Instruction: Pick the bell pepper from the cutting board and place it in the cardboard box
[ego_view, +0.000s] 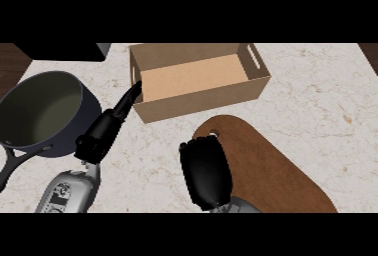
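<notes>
The cardboard box (198, 80) sits open at the top middle of the marbled counter (325, 95), turned a little askew, with a cut-out handle slot in its right wall. Its floor shows bare tan card; no printing or label can be read on any of its faces.

Below and right of the box lies the brown wooden cutting board (273, 170), rounded at its upper end, with a small hanging hole near that end. Its visible surface is plain wood. The bell pepper does not show on the board, in the box or anywhere else on the counter.

The right hand (207, 170) hangs over the board's left edge, its back turned up to the view and its fingers bent downward at the top. Whether they close on something underneath cannot be told from this angle; the pepper may be hidden there.

The left hand (103, 132) stretches up and to the right, its fingers straight and together, the tips touching or just meeting the box's left wall. It holds nothing.

At the left stands a dark saucepan (44, 112), its handle running toward the lower left corner. A dark flat object (63, 51) lies at the upper left edge.
</notes>
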